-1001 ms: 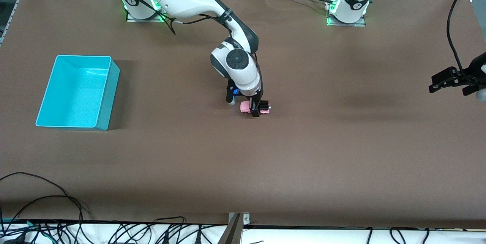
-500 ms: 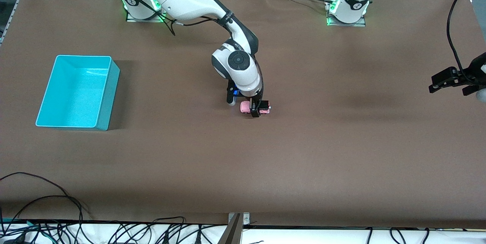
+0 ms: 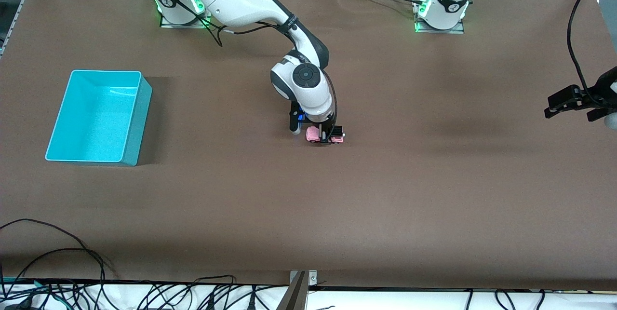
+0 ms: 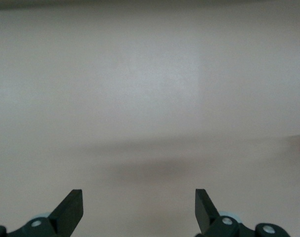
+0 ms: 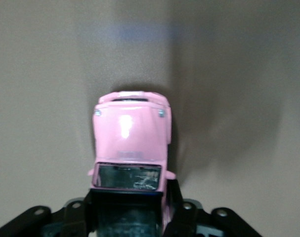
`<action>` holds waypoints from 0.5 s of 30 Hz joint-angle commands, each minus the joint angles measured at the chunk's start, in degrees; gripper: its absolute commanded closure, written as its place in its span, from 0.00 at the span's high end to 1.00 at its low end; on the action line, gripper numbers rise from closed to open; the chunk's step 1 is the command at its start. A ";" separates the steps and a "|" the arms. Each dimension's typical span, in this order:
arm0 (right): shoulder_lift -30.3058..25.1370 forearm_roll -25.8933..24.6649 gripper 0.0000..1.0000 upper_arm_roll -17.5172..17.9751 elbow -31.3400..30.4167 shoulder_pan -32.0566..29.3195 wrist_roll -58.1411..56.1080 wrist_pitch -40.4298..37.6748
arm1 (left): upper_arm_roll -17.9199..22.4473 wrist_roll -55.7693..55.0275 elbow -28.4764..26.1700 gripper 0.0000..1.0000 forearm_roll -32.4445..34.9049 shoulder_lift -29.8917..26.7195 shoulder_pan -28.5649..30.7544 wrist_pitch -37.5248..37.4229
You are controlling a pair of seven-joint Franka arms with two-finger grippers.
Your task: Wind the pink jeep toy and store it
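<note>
The pink jeep toy (image 3: pixel 314 133) stands on its wheels on the brown table, near the middle. My right gripper (image 3: pixel 328 135) reaches down onto it and is shut on its middle, at the front of the black roof. In the right wrist view the pink jeep toy (image 5: pixel 132 136) shows its pink hood and windshield, with my right gripper (image 5: pixel 129 210) clamped on both sides and the fingers (image 5: pixel 178 210) pressed to the body. My left gripper (image 3: pixel 550 109) waits open above the left arm's end of the table; in the left wrist view my left gripper (image 4: pixel 139 206) has only bare table between its fingers.
A teal bin (image 3: pixel 138 122) with nothing in it stands toward the right arm's end of the table. Black cables (image 3: pixel 72 271) lie along the table's edge nearest the front camera. A metal bracket (image 3: pixel 300 290) sticks up at the middle of that edge.
My right gripper has closed onto the jeep's sides, and the right arm has settled slightly lower over it. The left arm has not moved.
</note>
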 commanded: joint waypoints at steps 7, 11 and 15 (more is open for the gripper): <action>-1.98 -4.98 0.00 -2.14 1.72 -0.06 -2.11 -8.97 | -0.19 -0.13 -1.28 1.00 0.80 -1.24 0.19 0.24; -4.00 -4.72 0.00 -3.63 1.80 -1.38 -4.57 -13.89 | -0.19 -0.13 -1.28 1.00 0.80 -1.24 0.19 0.32; -5.67 -4.45 0.00 -3.28 1.72 -4.19 -8.43 -16.53 | -0.19 -0.13 -1.28 1.00 0.80 -1.24 0.19 0.24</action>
